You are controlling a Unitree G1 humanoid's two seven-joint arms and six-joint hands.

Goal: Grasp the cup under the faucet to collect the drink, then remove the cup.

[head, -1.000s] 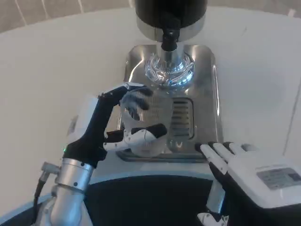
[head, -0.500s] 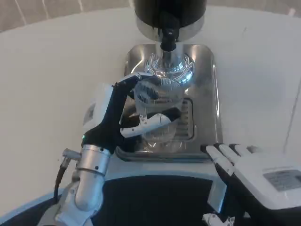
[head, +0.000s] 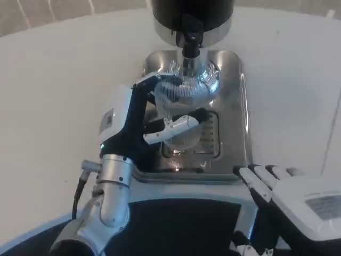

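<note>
Left hand [head: 154,120] grips a clear ribbed cup [head: 181,114], thumb and fingers [head: 178,125] wrapped around its side, and holds it directly beneath the black faucet [head: 191,40] of the dispenser [head: 192,16]. Cup sits above the steel drip tray [head: 234,112], over the slotted grate [head: 210,136], its rim close under the spout; whether its base touches the tray cannot be told. Behind it, the dispenser's shiny chrome base [head: 210,80] catches the light. At the lower right, the right hand [head: 290,194] hovers above the table near the near edge of the tray, fingers extended and slightly apart, holding nothing. Tray and dispenser stand on a white table [head: 64,80].
</note>
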